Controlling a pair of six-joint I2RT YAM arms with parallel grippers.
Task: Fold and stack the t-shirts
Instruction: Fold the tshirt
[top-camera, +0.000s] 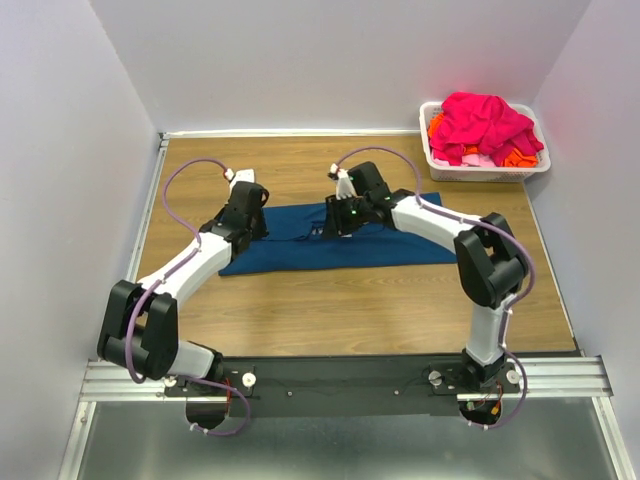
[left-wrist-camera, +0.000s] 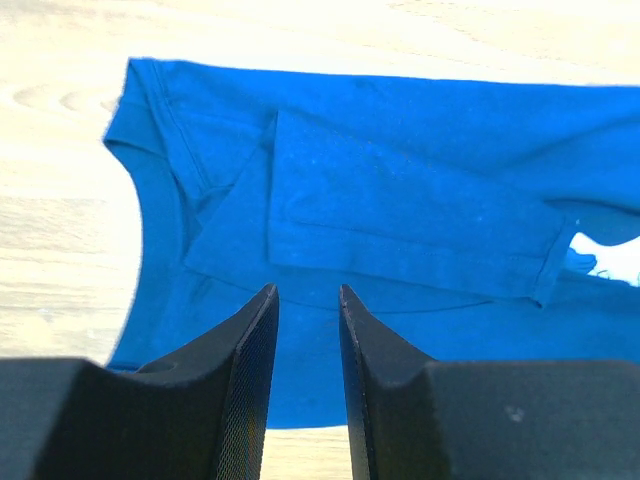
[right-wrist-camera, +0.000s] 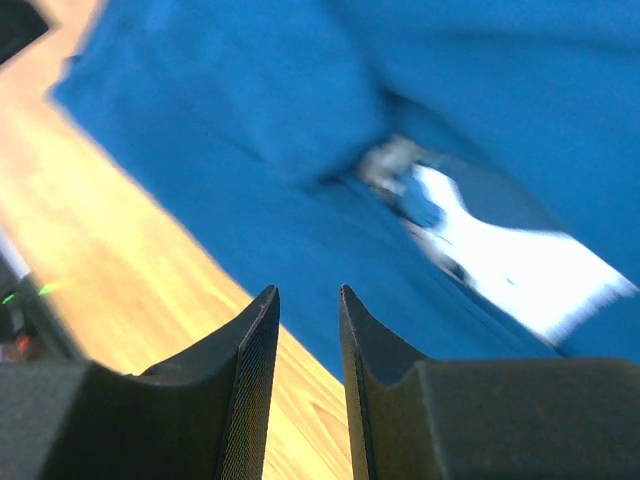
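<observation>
1. Teal-blue cotton t-shirt (top-camera: 340, 245) lies partly folded on the wooden worktop (top-camera: 350, 310)
2. Left tool (left-wrist-camera: 305, 300) and right tool (right-wrist-camera: 305, 300) hover over it, narrowly parted, grasping nothing
3. Pink and orange shirts (top-camera: 485, 125) wait in the white plastic basket (top-camera: 480, 172), unfolded

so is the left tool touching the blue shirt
Apart: the left wrist view shows the left tool hovering above the blue shirt, fingers slightly parted with nothing between them.
</observation>
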